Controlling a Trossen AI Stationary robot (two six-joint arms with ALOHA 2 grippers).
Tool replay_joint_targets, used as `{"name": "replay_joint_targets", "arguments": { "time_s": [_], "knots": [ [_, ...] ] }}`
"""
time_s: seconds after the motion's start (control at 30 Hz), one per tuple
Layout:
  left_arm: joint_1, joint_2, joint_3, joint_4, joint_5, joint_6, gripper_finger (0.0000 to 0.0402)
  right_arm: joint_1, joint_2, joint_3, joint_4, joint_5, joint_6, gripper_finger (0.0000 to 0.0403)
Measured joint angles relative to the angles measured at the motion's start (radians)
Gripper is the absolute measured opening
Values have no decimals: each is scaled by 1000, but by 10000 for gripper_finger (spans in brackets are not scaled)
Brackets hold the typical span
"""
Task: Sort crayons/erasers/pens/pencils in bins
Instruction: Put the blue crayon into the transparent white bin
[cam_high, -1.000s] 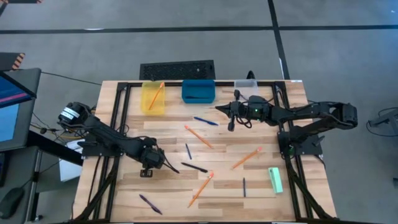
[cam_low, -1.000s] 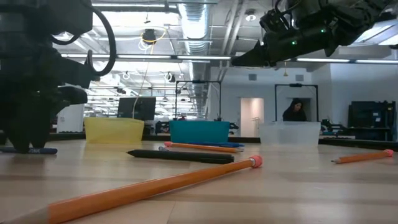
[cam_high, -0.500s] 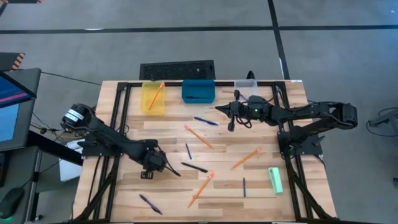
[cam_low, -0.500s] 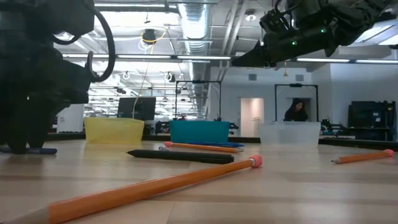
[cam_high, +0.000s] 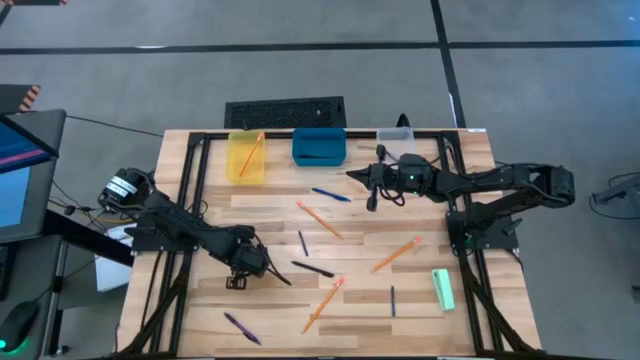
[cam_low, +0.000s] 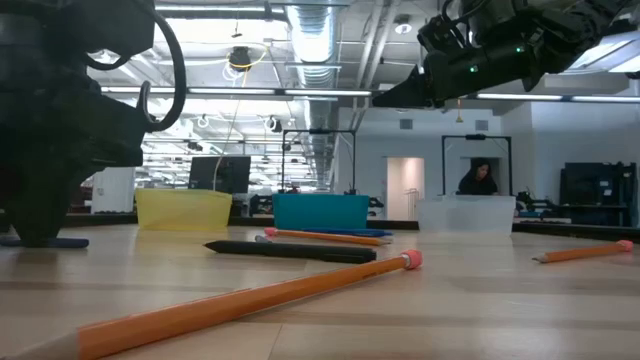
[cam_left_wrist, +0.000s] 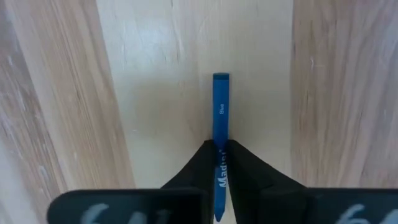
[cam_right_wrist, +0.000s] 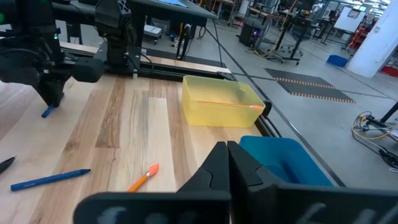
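The left gripper (cam_left_wrist: 219, 163) reaches low to the wooden bench (cam_high: 270, 225), clamped on a blue crayon (cam_left_wrist: 220, 118) lying flat on the planks, while the right gripper (cam_right_wrist: 226, 155), fingers together, hovers near the three plastic bins (cam_high: 319, 146). Three orange pencils (cam_high: 318, 219) lie loose on the bench, a fourth rests in the translucent yellow bin (cam_high: 246, 158), and one mint eraser (cam_high: 443, 289) sits by the right edge.

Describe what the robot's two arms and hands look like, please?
Both arms are dark, jointed rods. The left arm carries a round white-and-black part near its base and a looping black cable. The right arm shows small green lights. Each hand ends in two black, wedge-shaped fingers that taper to narrow tips.
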Motion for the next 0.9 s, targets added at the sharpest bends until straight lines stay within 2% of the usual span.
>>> {"name": "replay_joint_targets", "arguments": {
  "time_s": [0.27,0.67,0.8,0.9],
  "knots": [
    [1,-27,-1,0,0,1,23,0,0,0,0,-2,1,5],
    [65,-118,-6,60,-111,8,18,0,3,0,-22,-3,8,6],
    [124,-148,-36,174,-163,18,18,0,44,0,-3,-132,40,7],
    [181,-162,-78,346,-187,65,18,11,128,0,87,-208,74,7]
  ]
}}
